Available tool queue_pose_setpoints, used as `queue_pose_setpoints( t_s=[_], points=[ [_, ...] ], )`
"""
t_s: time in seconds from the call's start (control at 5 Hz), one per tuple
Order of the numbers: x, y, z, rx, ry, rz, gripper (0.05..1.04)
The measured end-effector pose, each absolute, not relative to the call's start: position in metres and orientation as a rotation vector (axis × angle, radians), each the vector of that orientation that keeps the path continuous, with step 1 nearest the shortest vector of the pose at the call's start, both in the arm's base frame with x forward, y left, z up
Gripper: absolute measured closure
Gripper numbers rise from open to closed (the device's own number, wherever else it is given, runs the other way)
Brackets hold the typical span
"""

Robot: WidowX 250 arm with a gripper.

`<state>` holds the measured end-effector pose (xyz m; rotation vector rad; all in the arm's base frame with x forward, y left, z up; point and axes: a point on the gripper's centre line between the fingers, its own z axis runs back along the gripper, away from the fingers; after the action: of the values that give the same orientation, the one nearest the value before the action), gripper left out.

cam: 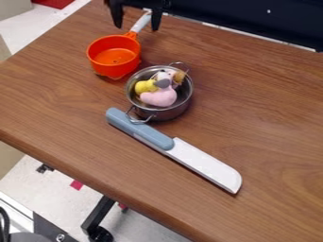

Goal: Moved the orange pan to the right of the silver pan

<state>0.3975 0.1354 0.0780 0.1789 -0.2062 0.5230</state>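
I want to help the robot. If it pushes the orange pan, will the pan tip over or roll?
The orange pan probably won't roll, since it sits upright. Its long handle sticks out one side, so it might swing around when pushed.

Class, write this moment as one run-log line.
gripper: open near grey handle | orange pan: left of silver pan | silver pan: toys inside | goal: not yet reached
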Motion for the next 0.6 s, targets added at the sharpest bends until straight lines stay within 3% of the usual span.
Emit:
queue_pose_setpoints(
  t_s=[0.6],
  points=[
    [0.4,0.131,0.058,0.187,-0.156,0.645,0.085]
  ],
)
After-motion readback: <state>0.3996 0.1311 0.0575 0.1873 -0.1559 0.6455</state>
